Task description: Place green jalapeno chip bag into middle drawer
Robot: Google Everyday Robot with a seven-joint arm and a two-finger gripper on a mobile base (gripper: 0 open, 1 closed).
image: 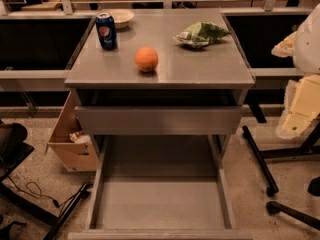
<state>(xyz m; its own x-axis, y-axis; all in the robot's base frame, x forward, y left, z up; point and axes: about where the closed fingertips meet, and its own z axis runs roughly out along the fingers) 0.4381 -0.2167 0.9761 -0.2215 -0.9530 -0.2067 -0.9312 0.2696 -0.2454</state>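
Crumpled green jalapeno chip bag (202, 34) on smooth cabinet top (200, 66); tool (300, 111) far right.

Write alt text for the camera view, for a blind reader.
A green jalapeno chip bag lies at the back right of a grey cabinet top, an orange near the middle, a blue soda can back left beside a bowl. Below, the middle drawer is pulled open. The gripper is in view at the far right.
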